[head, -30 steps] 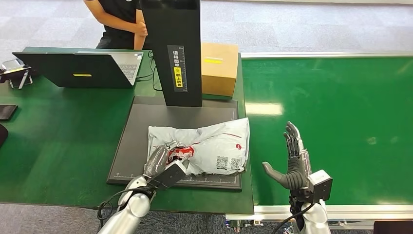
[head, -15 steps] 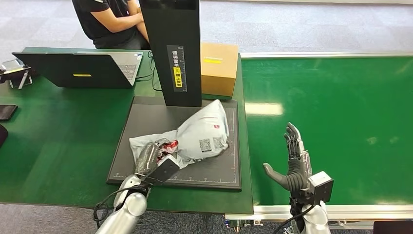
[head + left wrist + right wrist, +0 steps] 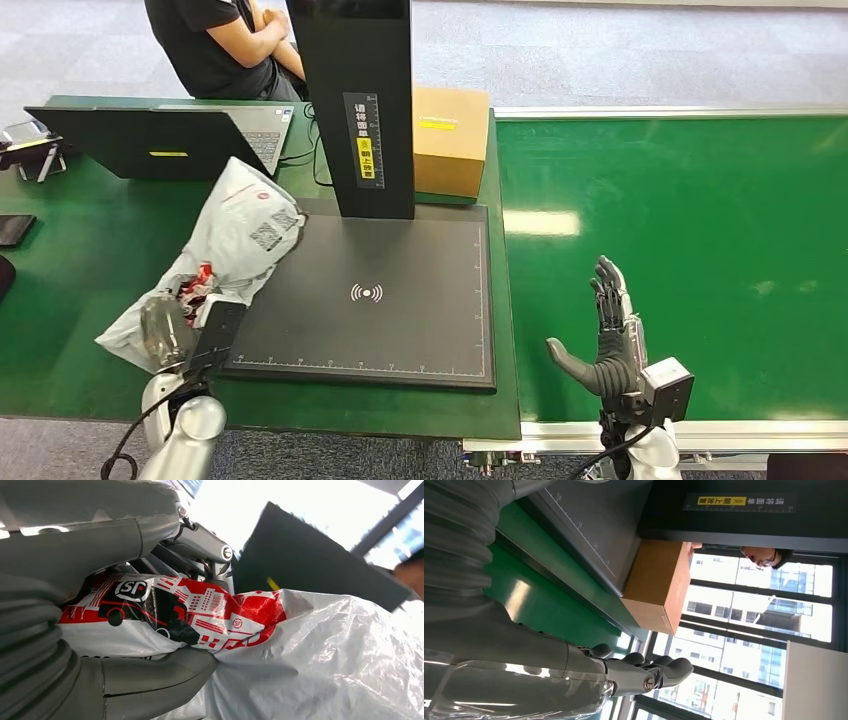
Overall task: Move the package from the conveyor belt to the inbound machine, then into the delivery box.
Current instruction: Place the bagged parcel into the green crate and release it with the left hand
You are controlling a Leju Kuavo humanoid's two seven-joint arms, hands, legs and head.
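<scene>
The package (image 3: 235, 240) is a crumpled white mailer bag with red print, and it hangs over the green table left of the inbound machine's black pad (image 3: 370, 295). My left hand (image 3: 185, 330) grips its lower printed end; the left wrist view shows the thumb and fingers clamped on the red-printed part of the package (image 3: 200, 615). My right hand (image 3: 605, 340) stands open and empty, fingers up, over the near edge of the green conveyor belt (image 3: 690, 220). The right hand (image 3: 589, 670) has its fingers spread with nothing in them.
The machine's black post (image 3: 355, 110) rises at the pad's far edge. A cardboard box (image 3: 450, 140) stands behind it. An open laptop (image 3: 165, 140) sits at the far left, with a person (image 3: 220, 45) behind. Small devices (image 3: 25, 150) lie at the left table edge.
My left hand has lifted the package off the black pad and swung it left, out over the table. The pad is now bare. My right hand has stayed almost still.
</scene>
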